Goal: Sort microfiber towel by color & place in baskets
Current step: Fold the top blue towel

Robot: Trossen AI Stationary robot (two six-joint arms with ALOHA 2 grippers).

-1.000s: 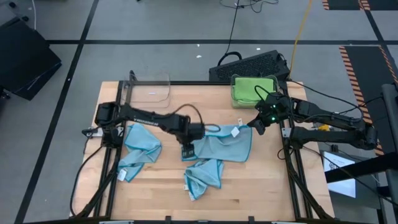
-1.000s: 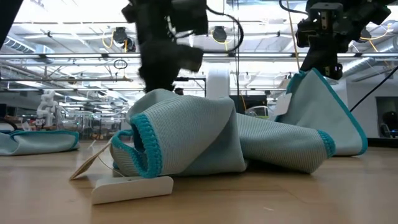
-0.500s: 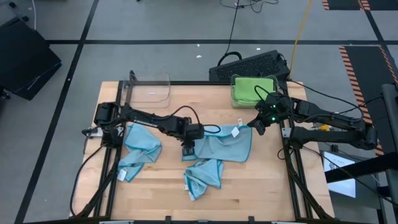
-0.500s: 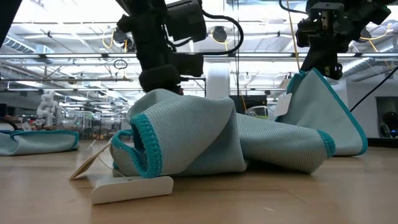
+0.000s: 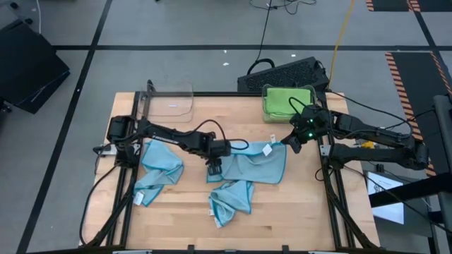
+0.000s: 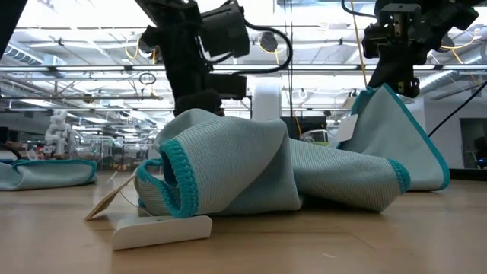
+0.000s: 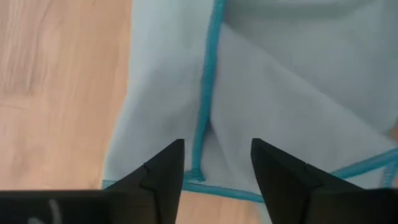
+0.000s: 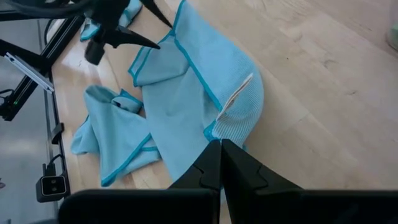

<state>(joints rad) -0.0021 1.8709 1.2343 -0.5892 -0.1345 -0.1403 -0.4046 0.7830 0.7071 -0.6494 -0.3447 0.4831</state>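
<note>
From the left, we see a clear basket [image 5: 171, 99] at the table's far left corner; its walls are hard to make out against the wood. Nearer us a crumpled blue towel [image 5: 159, 171] lies by the left edge. The left gripper [image 5: 214, 171] hangs over the left end of the spread blue towel [image 5: 254, 166], fingers [image 7: 163, 171] parted with nothing between them, though we cannot tell if they touch the cloth. A third blue towel [image 5: 230, 201] lies bunched in front. The right gripper [image 5: 286, 144] pinches the spread towel's right corner, lifting it. Behind it, the second basket [image 5: 267, 92] holds a green towel [image 5: 287, 100], partly hidden by the arm
</note>
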